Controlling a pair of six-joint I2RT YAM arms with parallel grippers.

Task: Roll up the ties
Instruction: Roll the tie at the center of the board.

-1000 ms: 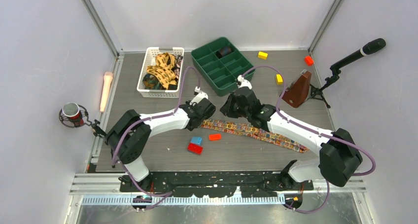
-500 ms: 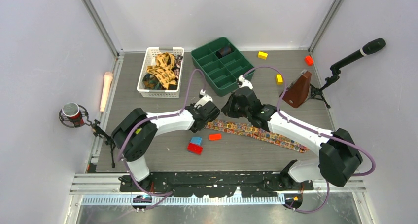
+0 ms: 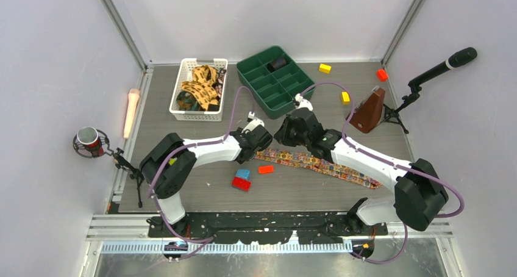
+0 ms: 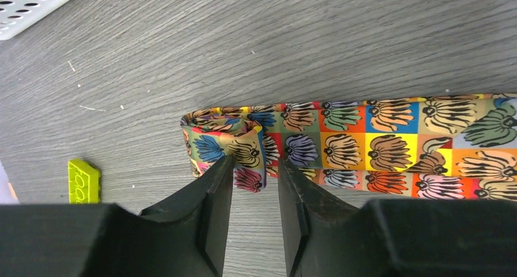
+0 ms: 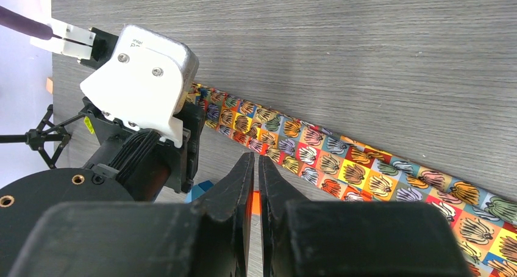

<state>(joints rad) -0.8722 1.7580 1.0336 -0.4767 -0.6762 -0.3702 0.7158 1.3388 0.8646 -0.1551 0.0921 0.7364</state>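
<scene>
One tie (image 3: 317, 163), patterned in bright squares, lies flat across the table's middle, with its left end folded over in a small loose roll (image 4: 222, 133). My left gripper (image 4: 254, 167) stands open at that rolled end. The fold's flap lies between its fingertips (image 4: 222, 170), and the jaws stand apart from the flap. My right gripper (image 5: 256, 161) is shut with nothing in it, hovering above the tie (image 5: 341, 167) just beside the left wrist. Several more ties (image 3: 201, 88) lie heaped in the white basket (image 3: 195, 116) at the back left.
A green compartment tray (image 3: 299, 91) stands behind the grippers with a dark roll (image 3: 279, 62) in one cell. Red (image 3: 241, 183), blue (image 3: 243, 174) and orange (image 3: 266, 169) blocks lie near the tie's left end. A brown wedge (image 3: 367, 111) and yellow blocks (image 3: 345, 97) sit at the right.
My left gripper's jaws have parted and let go of the tie's folded end, after the arm slid a little to the right. The right arm has stayed put.
</scene>
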